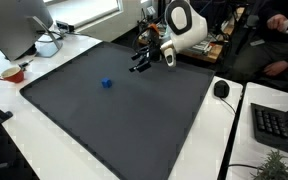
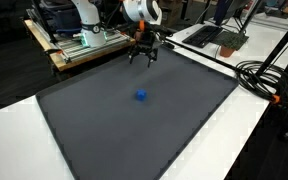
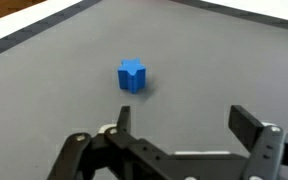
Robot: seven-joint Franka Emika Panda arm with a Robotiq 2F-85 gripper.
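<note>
A small blue block [image 1: 106, 84] lies on the dark grey mat in both exterior views [image 2: 141, 96]. In the wrist view the block [image 3: 132, 76] sits ahead of the jaws, left of centre. My gripper [image 1: 141, 62] hangs above the far edge of the mat, well away from the block, also seen in an exterior view [image 2: 143, 54]. Its two black fingers [image 3: 184, 125] are spread wide apart with nothing between them.
The dark mat [image 1: 134, 120] covers a white table. A red mug [image 1: 12, 73] and a white object [image 1: 47, 45] sit near a monitor. A black mouse [image 1: 221, 89] and keyboard [image 1: 279, 125] lie beside the mat. Cables [image 2: 264, 80] and a wooden cart [image 2: 79, 45] stand nearby.
</note>
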